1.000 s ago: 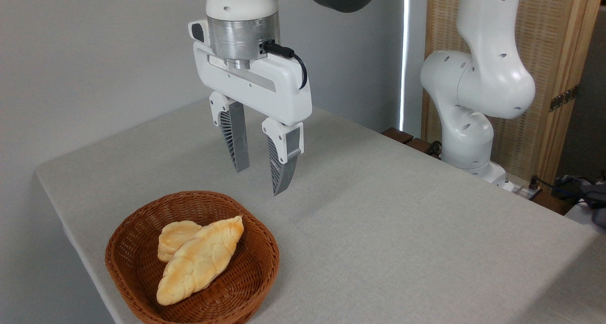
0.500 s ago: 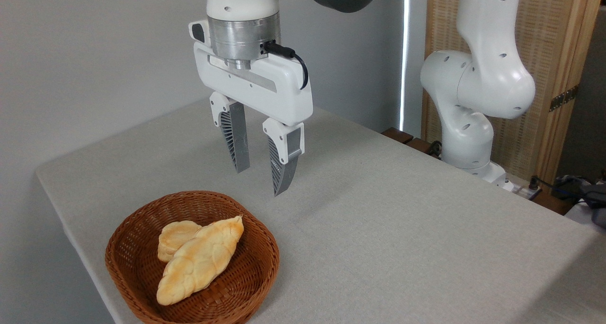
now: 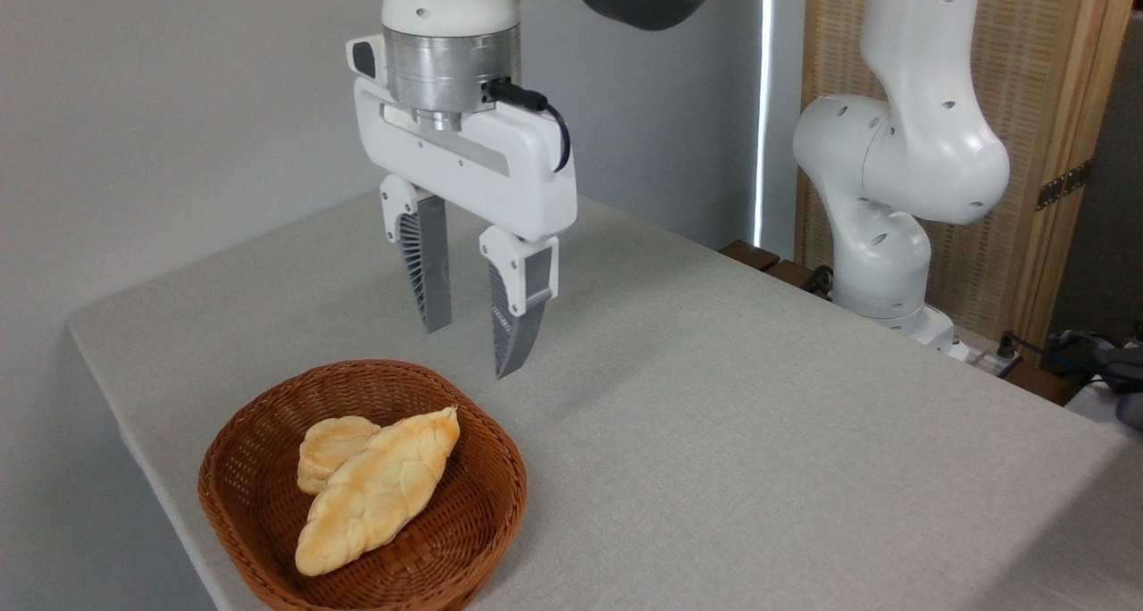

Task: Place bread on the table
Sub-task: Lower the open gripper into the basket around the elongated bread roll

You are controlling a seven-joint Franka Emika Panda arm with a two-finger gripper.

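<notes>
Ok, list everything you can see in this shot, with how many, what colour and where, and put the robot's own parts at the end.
braided loaf: one, golden yellow with orange-browned top, lying diagonally in the basket
round bun: one, pale yellow, in the basket, partly under the loaf's upper left side
basket: one, brown woven wicker, front left of the table
table: one, light grey cloth-like top, fills most of the view
screen: one, light wood frame with woven panels, back right
cables and dark items: number unclear, dark, far right edge
robot arm: one, white, base at the table's back right
gripper: one, white body, grey fingers apart and empty, above the table just behind the basket
</notes>
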